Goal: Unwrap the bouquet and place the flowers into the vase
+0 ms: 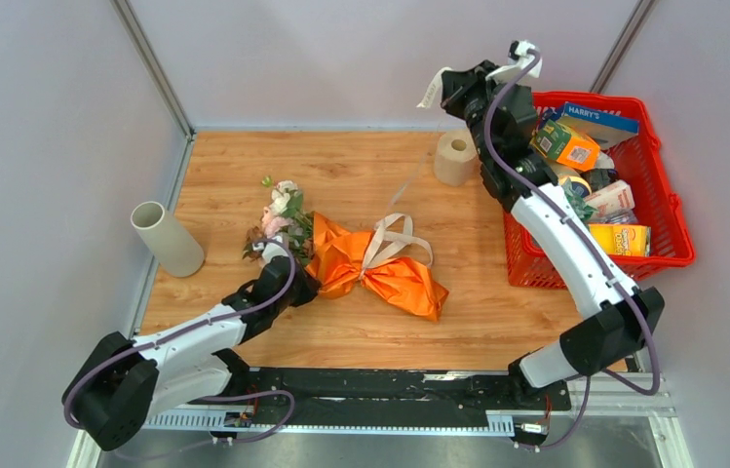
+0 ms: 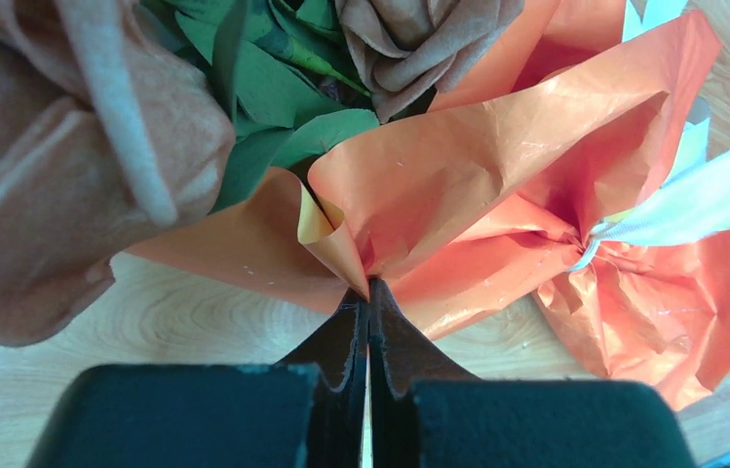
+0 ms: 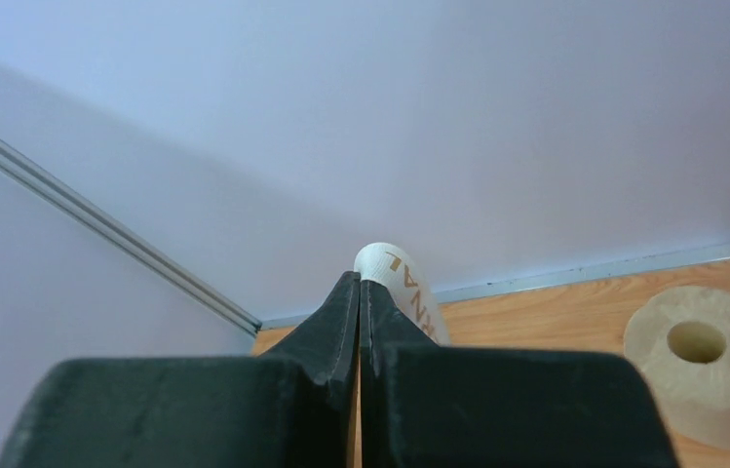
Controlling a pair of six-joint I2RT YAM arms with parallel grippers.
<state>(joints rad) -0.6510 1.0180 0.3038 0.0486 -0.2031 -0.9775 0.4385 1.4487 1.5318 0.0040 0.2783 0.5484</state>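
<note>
**Wrapping intact, both tools clamped**

Top view. Pale wooden table [image 1: 497, 322], boxed in by plain grey-white walls [image 1: 341, 58], with metal posts [image 1: 153, 63] at the rear corners. Mid-table: bouquet [image 1: 400, 283] lying flat, orange paper cinched at the waist by beige ribbon [image 1: 378, 244]. At its left rear end: flowers [image 1: 278, 219] projecting from the paper. At the left table edge: vase [image 1: 168, 240], well apart from the bouquet. At the rear: toilet roll [image 1: 455, 156]. Along the right edge: red basket [image 1: 672, 210] of groceries. Low at the flower end of the paper: left gripper [image 1: 307, 285]. Raised near the back wall: right gripper [image 1: 446, 90], one ribbon strand running up to it from the knot.

Left wrist view. Tips of left gripper [image 2: 368, 288] pressed fully together, nipping a fold of the bouquet's orange paper. Close above: brown and tan blooms. Beneath: bare wood grain.

Right wrist view. Tips of right gripper [image 3: 361, 285] pressed fully together on the ribbon end, a white strip with printed letters standing up between them. Behind: blank wall. At right: toilet roll resting on the wood.
</note>
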